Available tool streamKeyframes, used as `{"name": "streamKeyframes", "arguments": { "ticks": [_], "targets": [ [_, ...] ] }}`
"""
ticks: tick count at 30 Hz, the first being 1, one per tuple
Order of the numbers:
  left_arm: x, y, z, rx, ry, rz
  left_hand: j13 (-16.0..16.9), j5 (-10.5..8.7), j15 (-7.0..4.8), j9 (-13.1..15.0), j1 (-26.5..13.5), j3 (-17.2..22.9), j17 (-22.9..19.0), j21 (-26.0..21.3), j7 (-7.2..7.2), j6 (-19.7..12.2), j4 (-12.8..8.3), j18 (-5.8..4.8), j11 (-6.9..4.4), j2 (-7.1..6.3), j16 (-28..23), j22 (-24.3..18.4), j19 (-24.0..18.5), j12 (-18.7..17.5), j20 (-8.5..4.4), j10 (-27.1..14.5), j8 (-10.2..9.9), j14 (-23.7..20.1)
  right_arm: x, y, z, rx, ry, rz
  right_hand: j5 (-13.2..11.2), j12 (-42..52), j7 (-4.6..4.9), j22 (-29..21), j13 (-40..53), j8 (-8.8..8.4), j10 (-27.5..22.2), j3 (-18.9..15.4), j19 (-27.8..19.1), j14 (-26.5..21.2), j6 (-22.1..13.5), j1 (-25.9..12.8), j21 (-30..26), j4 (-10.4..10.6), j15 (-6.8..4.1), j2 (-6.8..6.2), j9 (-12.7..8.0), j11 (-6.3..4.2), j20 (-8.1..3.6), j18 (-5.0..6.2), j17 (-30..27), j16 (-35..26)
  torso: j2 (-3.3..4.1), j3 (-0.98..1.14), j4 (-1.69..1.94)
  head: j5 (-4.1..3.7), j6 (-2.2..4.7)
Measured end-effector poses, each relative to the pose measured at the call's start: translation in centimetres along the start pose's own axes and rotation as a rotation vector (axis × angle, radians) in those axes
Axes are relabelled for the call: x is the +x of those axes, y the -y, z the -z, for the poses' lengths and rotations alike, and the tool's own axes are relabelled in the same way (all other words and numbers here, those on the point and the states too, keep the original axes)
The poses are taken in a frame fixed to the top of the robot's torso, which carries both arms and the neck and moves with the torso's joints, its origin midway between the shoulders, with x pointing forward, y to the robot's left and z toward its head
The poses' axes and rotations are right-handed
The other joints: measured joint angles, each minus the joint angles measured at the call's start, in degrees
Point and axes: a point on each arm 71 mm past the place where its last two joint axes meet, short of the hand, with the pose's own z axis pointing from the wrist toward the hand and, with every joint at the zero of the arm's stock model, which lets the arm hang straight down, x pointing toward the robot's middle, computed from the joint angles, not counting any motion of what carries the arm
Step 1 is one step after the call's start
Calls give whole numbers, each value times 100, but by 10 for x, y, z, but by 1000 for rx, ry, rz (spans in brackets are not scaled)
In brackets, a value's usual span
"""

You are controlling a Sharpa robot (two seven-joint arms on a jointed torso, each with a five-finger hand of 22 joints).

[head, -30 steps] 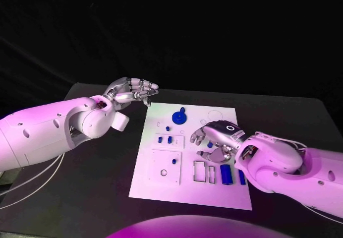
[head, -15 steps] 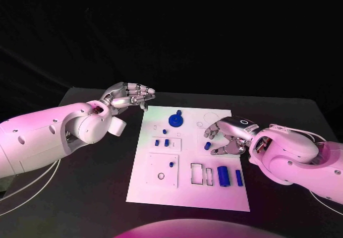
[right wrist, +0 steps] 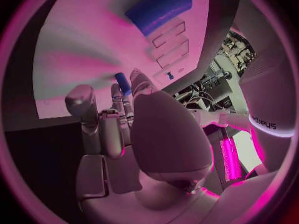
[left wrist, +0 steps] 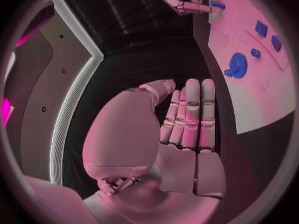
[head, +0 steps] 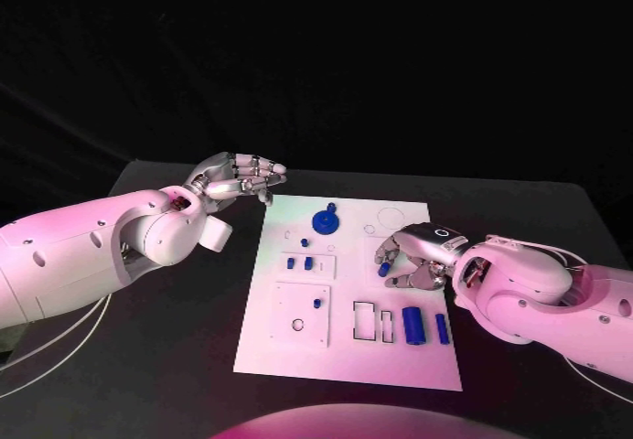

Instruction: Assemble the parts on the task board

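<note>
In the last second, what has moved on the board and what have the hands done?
The right hand has drawn back from the middle of the task board towards its right side, and its fingers now close round a small blue part. The left hand stays raised off the board's far left corner, holding nothing. The blue gear and blue cylinder have not moved.

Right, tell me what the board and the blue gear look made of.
Board: looks like matte white plastic or painted sheet, flat with crisp printed outlines; cannot tell which. Gear: likely moulded or printed plastic, with uniform saturated blue colour, a toothed rim and no metallic shine.
</note>
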Motion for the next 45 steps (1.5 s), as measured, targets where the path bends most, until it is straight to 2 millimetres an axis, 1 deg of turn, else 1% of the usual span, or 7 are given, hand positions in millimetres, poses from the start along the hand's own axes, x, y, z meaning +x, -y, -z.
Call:
{"name": "streamKeyframes", "arguments": {
  "ticks": [8, 12, 20, 23, 30, 40, 45],
  "targets": [
    [0, 0, 0, -2, -1, 0, 0, 0, 0, 0, 0, 0, -4, 0, 0, 0, 0, 0, 0, 0, -8, 0, 0, 0, 0, 0, 0, 0, 2, -1, -3, 1, 3, -2, 0, -8, -3, 68, -10, 0, 276, 421, 38, 0, 230, -61, 74, 3, 0, 59, -93, -17, -19, 0, 64, 24, 2, 1, -7, 3, -8],
    [0, 0, 0, -3, -3, 1, 0, 0, 0, 0, 0, 16, -3, 0, 0, 0, -17, 0, 0, 0, -8, -2, 0, 0, 0, 0, 22, 0, 2, -1, -4, 3, 9, -4, 0, -81, -1, 99, -12, 0, 374, 642, 38, -18, 307, -123, 119, 3, -26, -3, -127, -32, -19, 0, 88, 26, 1, 2, -8, 1, -12],
    [0, 0, 0, -5, -4, 1, 0, 0, 0, 0, 0, 15, -3, 0, 0, 0, -15, 0, 0, 0, -8, -5, 0, 0, 0, 0, 34, 0, 2, -3, -6, 17, 26, -4, -6, -141, -83, 162, -13, 163, 666, 1351, 129, 0, 594, -249, 203, -18, -86, 4, -144, -95, -69, 0, 135, 57, 1, 5, -8, -7, -13],
    [0, 0, 0, -5, -4, 1, 0, 0, 0, 0, 0, 15, -3, 0, 0, 0, -15, 0, 0, 0, -8, -5, 0, 0, 0, 0, 34, 0, 2, -3, -6, 21, 34, -3, -26, -183, -101, 162, -12, 241, 774, 1663, 139, 0, 658, -276, 225, -33, -127, -78, -137, -124, -79, -1, 151, 56, 1, 5, -8, -7, -20],
    [0, -1, 0, -7, -6, 2, 0, 0, 0, 0, 0, 15, -3, 0, 0, 0, -15, 0, 0, 0, -8, -4, 0, 0, 0, 0, 34, 0, 1, -3, -6, 25, 54, -4, -21, -272, -128, 161, 12, 542, 894, 2338, 173, 0, 698, -230, 321, -182, -168, -275, -88, -25, -114, -1, 188, 79, -4, 4, -7, 1, -34],
    [-1, -1, 0, -9, -6, 2, -4, 0, 0, 0, -41, -1, -3, 0, 19, -19, -31, 0, 21, 8, -8, -12, 0, 25, 0, -21, 33, 0, -6, -11, 0, 1, 102, -19, -20, -384, -159, 161, 50, 744, 946, 2750, 191, -21, 727, -322, 386, -543, -188, -424, -74, 29, -132, -1, 198, 79, -14, 5, -8, 5, -22],
    [-1, -1, -1, -10, -7, 2, -5, 0, 0, 0, -76, -1, -3, -23, -1, -42, -31, 0, 21, 16, -8, -13, 0, 27, 0, -21, 33, 0, -18, -21, 4, -32, 145, -29, -21, -407, -168, 160, 48, 750, 945, 2803, 190, 0, 730, -337, 386, -596, -209, -438, 168, 29, -132, -1, 198, 79, -15, 7, -9, 24, -14]
  ]
}}
